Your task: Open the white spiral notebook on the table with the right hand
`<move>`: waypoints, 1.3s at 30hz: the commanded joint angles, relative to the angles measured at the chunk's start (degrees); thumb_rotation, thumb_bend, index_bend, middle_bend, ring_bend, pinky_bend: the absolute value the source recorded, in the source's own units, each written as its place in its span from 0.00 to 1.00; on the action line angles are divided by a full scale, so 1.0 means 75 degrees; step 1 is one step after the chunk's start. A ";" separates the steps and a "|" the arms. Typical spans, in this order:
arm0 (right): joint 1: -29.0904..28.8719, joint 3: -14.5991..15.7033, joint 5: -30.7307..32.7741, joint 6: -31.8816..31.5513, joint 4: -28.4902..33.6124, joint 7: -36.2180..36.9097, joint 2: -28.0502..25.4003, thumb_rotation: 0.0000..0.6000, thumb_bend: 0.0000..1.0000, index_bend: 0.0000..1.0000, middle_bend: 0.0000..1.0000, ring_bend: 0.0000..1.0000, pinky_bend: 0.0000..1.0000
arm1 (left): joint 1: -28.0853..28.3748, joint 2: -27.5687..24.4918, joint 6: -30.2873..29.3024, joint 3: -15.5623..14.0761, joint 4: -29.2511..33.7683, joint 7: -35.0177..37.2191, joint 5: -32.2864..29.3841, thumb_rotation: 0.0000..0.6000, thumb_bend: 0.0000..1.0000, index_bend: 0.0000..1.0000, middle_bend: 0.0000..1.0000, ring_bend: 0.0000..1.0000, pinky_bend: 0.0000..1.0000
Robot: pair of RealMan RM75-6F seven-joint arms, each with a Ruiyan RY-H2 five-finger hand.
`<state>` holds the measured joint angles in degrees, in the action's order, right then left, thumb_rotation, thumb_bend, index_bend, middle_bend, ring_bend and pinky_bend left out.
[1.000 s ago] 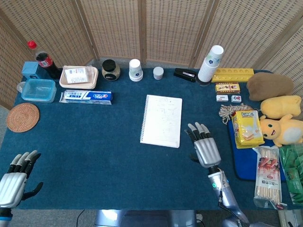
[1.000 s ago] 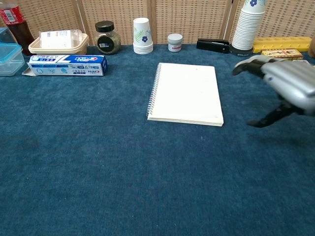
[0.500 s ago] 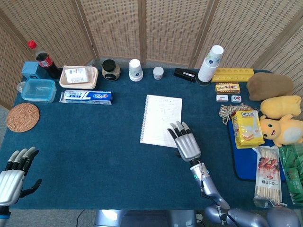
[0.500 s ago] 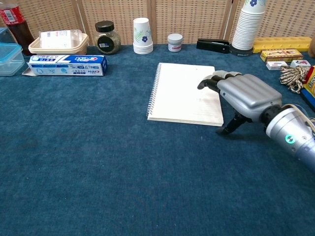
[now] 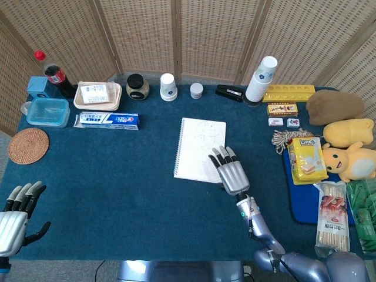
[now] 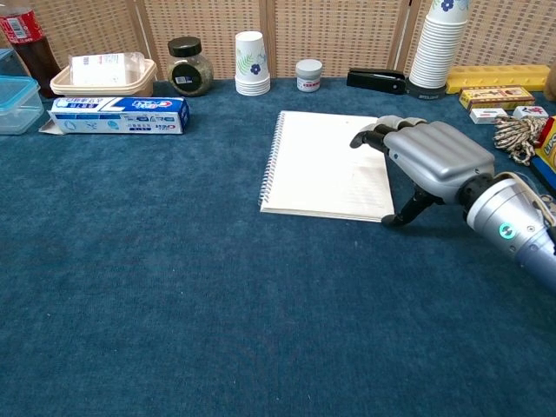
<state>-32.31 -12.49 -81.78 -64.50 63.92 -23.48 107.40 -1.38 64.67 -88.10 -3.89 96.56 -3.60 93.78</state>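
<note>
A: Item one: white spiral notebook [image 5: 200, 150], closed, flat near the middle of the tabletop [image 5: 117, 176], coil along its left edge.

B: Handling?

A: Likely light; thin flexible cover, apt to slide on the cloth. Best lifted at the free right edge, away from the coil.

B: Right hand [image 6: 432, 155]?

A: Palm down over the notebook's lower right corner, fingers extended side by side, thumb below the edge. Holding nothing.

B: Left hand [image 5: 14, 218]?

A: Near the tabletop's front left corner, fingers spread, empty.
</note>
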 commanded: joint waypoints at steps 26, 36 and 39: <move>-0.0090 0.0305 0.0134 -0.0109 -0.0184 0.0059 -0.0331 1.00 0.16 0.14 0.14 0.03 0.12 | -0.0057 0.0031 -0.0028 -0.0071 0.0014 -0.0050 -0.0021 1.00 0.27 0.11 0.07 0.01 0.00; -0.0314 0.0332 0.0136 0.0125 -0.0449 0.0148 -0.0325 1.00 0.16 0.14 0.14 0.03 0.12 | -0.0110 0.0018 -0.0106 -0.0090 0.0045 -0.0077 -0.0007 1.00 0.27 0.11 0.07 0.01 0.00; -0.0398 0.0297 0.0131 0.0159 -0.0494 0.0162 -0.0286 1.00 0.16 0.14 0.14 0.03 0.12 | -0.0134 0.0020 -0.0138 -0.0089 0.0024 -0.0050 -0.0026 1.00 0.27 0.11 0.07 0.01 0.00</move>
<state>-35.22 -10.20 -80.78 -63.36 60.27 -22.31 105.18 -2.36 64.81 -89.11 -4.56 96.77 -4.00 93.62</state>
